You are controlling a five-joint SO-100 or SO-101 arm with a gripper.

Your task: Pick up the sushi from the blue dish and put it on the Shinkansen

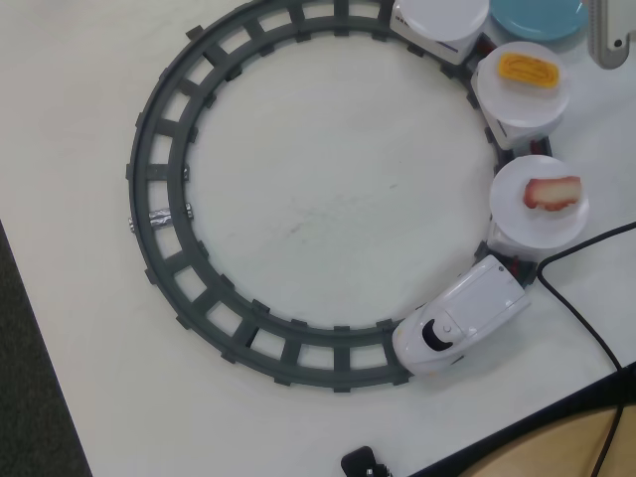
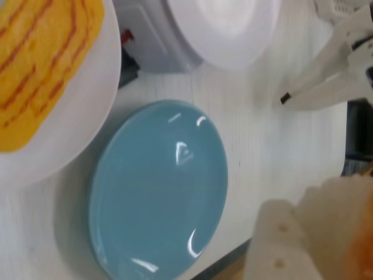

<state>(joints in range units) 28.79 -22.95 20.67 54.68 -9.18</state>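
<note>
The blue dish (image 2: 157,186) lies empty on the table, and only part of it shows at the top edge of the overhead view (image 1: 537,15). My gripper (image 2: 349,233) fills the lower right of the wrist view, blurred. An orange smear of the sushi (image 2: 366,245) shows against its pale finger (image 2: 291,239), so the jaws look shut on it. From above, just a bit of the gripper (image 1: 608,35) shows, right of the dish. The Shinkansen (image 1: 457,323) stands on the grey ring track (image 1: 159,199), at its lower right. It pulls cars with white plates, and the last plate (image 1: 437,15) is empty.
A yellow egg piece (image 1: 529,70) lies on the middle plate and a red-and-white piece (image 1: 552,192) on the plate behind the train. A black cable (image 1: 586,298) runs along the table's right side by the edge. White struts (image 2: 332,64) stand beyond the dish.
</note>
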